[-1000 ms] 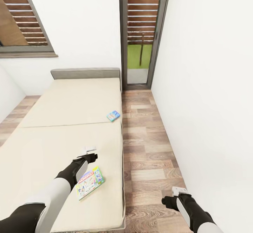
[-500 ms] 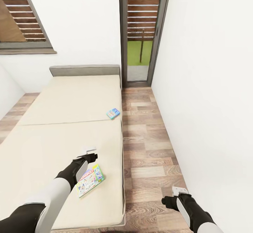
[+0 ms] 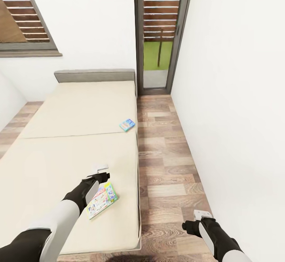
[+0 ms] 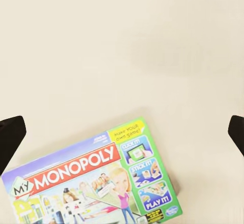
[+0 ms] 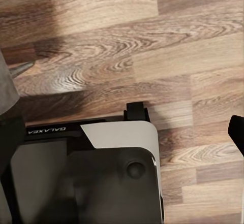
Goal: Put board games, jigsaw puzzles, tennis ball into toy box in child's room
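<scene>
Monopoly board game [image 3: 101,200] is lying flat on the bed [image 3: 71,135] just under the left gripper [image 3: 99,170], whose fingers are standing apart, empty. Blue board game [image 3: 127,124] is sitting toward 12 o'clock at the mattress edge. Right gripper [image 3: 202,214] is hanging over wood floor [image 3: 170,167], fingers apart.

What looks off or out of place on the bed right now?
Two board games lie loose on the cream mattress. The yellow-green Monopoly box sits skewed to the bed edges, just under the left claw. The small blue game box rests by the mattress edge nearest the plank floor. No damage visible.
</scene>
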Tool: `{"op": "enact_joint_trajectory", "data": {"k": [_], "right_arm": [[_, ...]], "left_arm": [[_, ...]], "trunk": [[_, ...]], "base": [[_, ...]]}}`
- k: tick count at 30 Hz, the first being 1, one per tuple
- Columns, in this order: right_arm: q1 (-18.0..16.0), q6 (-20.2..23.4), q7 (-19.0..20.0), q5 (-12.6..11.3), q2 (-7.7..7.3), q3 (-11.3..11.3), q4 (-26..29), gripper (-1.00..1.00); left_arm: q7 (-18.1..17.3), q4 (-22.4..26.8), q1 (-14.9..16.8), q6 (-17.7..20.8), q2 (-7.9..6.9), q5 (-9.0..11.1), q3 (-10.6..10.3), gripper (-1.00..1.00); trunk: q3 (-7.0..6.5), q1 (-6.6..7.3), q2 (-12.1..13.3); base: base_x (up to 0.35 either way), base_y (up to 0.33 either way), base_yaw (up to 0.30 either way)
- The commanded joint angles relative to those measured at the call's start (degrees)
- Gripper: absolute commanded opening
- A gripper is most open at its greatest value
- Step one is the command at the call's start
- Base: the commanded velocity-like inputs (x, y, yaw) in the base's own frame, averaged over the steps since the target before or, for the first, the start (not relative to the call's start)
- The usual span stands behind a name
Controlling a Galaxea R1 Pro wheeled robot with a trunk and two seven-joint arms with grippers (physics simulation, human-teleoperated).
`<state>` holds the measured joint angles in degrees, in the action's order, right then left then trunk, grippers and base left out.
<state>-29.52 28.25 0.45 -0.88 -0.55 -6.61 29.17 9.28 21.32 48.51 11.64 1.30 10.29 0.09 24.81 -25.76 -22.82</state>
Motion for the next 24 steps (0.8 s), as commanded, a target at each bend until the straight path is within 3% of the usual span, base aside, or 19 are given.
{"op": "enact_joint_trajectory", "data": {"k": [1,24], "right_arm": [[0.0,0.3,0.0,-0.1,0.02,-0.2,0.1,1.00],[0.0,0.3,-0.1,-0.1,0.04,-0.2,0.1,1.00]], "left_arm": [[0.3,0.1,0.0,0.3,0.01,0.5,0.0,1.00],[0.3,0.1,0.0,-0.9,0.01,0.5,-0.3,1.00]], "trunk": [[0.18,-0.03,-0.1],[2.36,-0.03,-0.1]], "base": [[0.000,0.000,0.000],[0.000,0.000,0.000]]}}
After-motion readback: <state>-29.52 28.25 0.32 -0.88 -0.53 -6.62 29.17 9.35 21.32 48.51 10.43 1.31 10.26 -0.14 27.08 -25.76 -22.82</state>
